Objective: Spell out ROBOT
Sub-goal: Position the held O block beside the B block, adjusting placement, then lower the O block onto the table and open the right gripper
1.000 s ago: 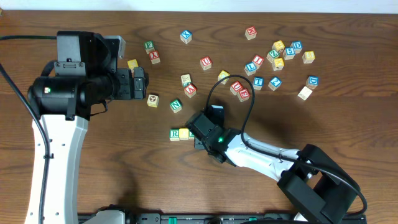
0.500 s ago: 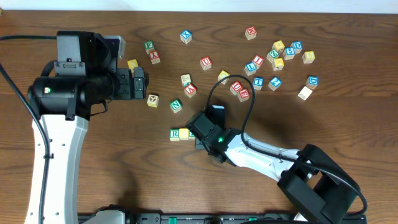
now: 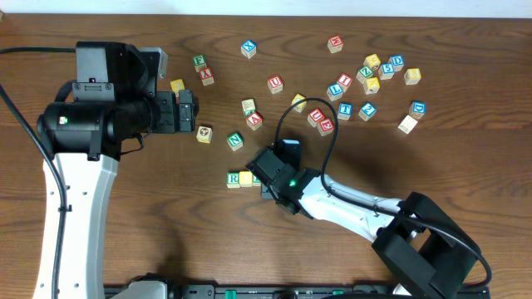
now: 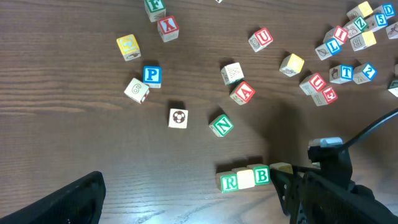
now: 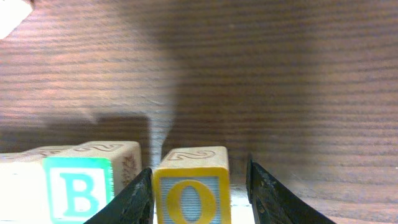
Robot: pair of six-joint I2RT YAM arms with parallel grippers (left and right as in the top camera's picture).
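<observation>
Row under assembly on the table (image 3: 166, 237), a dark brown surface whose fine wood grain runs left to right. The R cube (image 4: 229, 182), a plain yellow-faced cube (image 4: 245, 179) and the B cube (image 4: 261, 175) stand touching in one line near the table's front middle. The line's long axis lies along the grain and rises slightly to the right in the left wrist view. The green letters R and B face upward and read upright from the front edge. The O cube (image 5: 191, 186) sits at the right end of this line, just beside the B cube and parted from it by a narrow gap. Its yellow O, set in a yellow frame, faces the right wrist camera upright. The right tool (image 5: 200, 196) is partly closed, its two black fingers at the O cube's left and right sides, and the left finger (image 5: 135, 198) occupies the gap. The left tool (image 3: 191, 110) hangs spread fully wide and holds nothing, well apart from the row at the table's left. All cubes are small, square-edged pale wood, with painted letter faces and relief-carved figures on their sides. The blue-lettered T cube (image 4: 344, 73) lies among the loose cubes at the far right.
</observation>
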